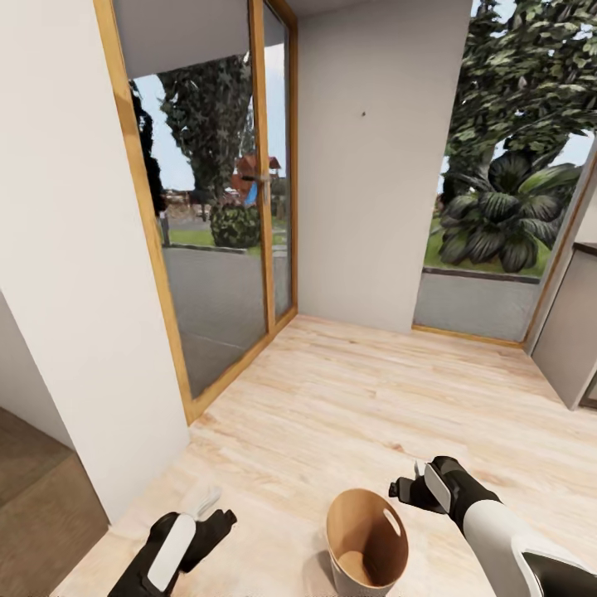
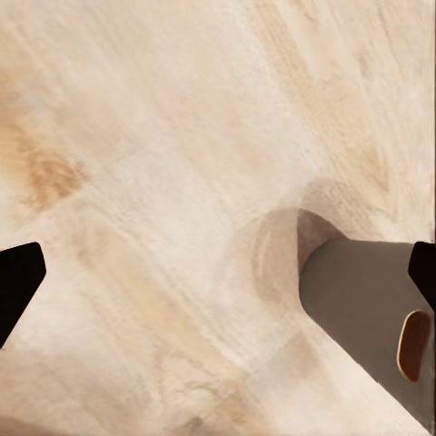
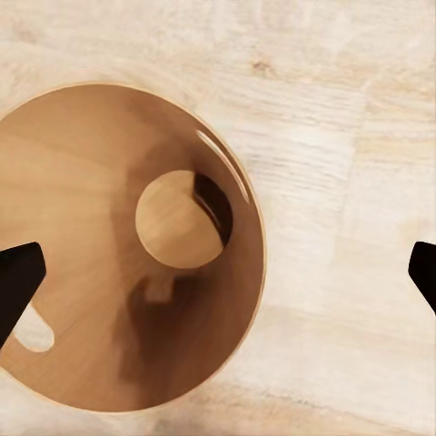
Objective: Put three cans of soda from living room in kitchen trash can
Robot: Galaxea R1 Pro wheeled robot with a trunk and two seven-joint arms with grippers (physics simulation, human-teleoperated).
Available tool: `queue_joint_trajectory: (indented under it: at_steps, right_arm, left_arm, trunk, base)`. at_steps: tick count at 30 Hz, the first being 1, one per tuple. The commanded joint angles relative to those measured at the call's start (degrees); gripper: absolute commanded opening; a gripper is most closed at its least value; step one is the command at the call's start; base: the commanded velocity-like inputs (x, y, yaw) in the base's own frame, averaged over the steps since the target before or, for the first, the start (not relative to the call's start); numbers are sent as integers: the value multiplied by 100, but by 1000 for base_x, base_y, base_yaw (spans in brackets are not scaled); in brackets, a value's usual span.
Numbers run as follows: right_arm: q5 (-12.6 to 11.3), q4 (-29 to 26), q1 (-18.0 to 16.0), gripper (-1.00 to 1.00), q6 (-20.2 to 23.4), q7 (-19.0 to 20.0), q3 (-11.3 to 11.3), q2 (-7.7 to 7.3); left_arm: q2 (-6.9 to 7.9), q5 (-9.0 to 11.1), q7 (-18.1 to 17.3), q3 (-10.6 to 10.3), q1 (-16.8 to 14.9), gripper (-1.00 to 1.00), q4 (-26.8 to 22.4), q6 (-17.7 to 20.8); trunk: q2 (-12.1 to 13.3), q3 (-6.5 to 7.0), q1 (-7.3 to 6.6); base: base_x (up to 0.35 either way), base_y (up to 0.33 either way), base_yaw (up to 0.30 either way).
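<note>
Tash can (image 1: pixel 366 539), tapered, tan inside (oval slot), below gaping right end effector (image 1: pixel 414 489).

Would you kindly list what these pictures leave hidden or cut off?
- Trash can: base cut by the head view's lower edge.
- Can's far wall in the left wrist view: run off the frame.
- Right claw: finger gap unclear in the head view.
- Kitchen cabinet: cropped at the right edge.

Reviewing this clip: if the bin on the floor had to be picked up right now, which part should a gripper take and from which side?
Probably the rim of the trash can, from above: it stands upright and open on the pale wood floor, so one finger could go inside the wall and one outside. The oval handle slot near the rim, on the right gripper side, marks a natural spot.
</note>
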Motion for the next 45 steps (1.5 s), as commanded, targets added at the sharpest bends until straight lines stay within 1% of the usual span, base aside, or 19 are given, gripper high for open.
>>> queue_joint_trajectory:
  at_steps: [1, 3, 7, 11, 16, 26, 31, 33, 35, 42, 44, 45]
  right_arm:
    - [0, 0, 0, 100, 1, 0, 0, -1]
    - [0, 0, 0, 100, 2, 1, 0, -4]
    - [0, 0, 0, 100, 2, -1, 0, -6]
    - [0, 0, 0, 100, 2, -1, 0, -6]
    - [0, 0, 0, 100, -2, -6, 0, -6]
    - [-9, 0, 0, 100, -2, -8, 0, -19]
    - [-7, 0, 0, 100, -1, -8, -5, -23]
    - [-5, -3, -3, 100, 1, -8, -7, -26]
    - [-4, -7, -18, 100, 2, -11, -8, -57]
    - [-9, -9, -91, 100, 5, -18, -9, -114]
    - [-11, -9, -138, 100, 68, -21, -9, -154]
    - [-23, -7, -222, 100, 199, -20, -9, -188]
  left_arm:
    - [0, 99, 2, 35, -3, 100, -40, 13]
    - [-5, 183, 3, 60, -6, 100, -74, 26]
    - [-20, 246, 4, 67, -11, 100, -105, 40]
    - [-25, 242, 16, 66, -15, 100, -111, 44]
    - [15, 260, 24, 78, -13, 100, -110, 44]
    - [45, 286, -9, 113, -25, 100, -110, 51]
    - [27, 278, -16, 111, -453, 100, -46, 210]
    - [12, 274, -19, 111, -669, 100, 117, 274]
    - [6, 278, -25, 109, -814, 100, 267, 299]
    - [-35, 280, -25, 75, -862, 100, 403, 281]
    - [-41, 280, -28, 70, -861, 100, 417, 274]
    - [-45, 280, -29, 66, -861, 100, 423, 270]
  trunk:
    - [-41, -18, 23]
    - [-122, -54, 66]
    - [-282, -126, 154]
    - [-443, -198, 242]
    - [-643, -288, 352]
    - [-1044, -467, 572]
    - [-1245, -557, 681]
    - [-1325, -593, 725]
    - [-1405, -629, 769]
    - [-1414, -784, 787]
    - [-1417, -828, 793]
    - [-1419, -850, 795]
  base:
    - [13, 0, 0]
    - [9, 0, 0]
    - [3, 0, 0]
    - [0, 0, 0]
    - [0, 0, 0]
    - [0, 0, 0]
    - [0, 0, 0]
    - [0, 0, 0]
    - [0, 0, 0]
    - [0, 0, 0]
    - [0, 0, 0]
    - [0, 0, 0]
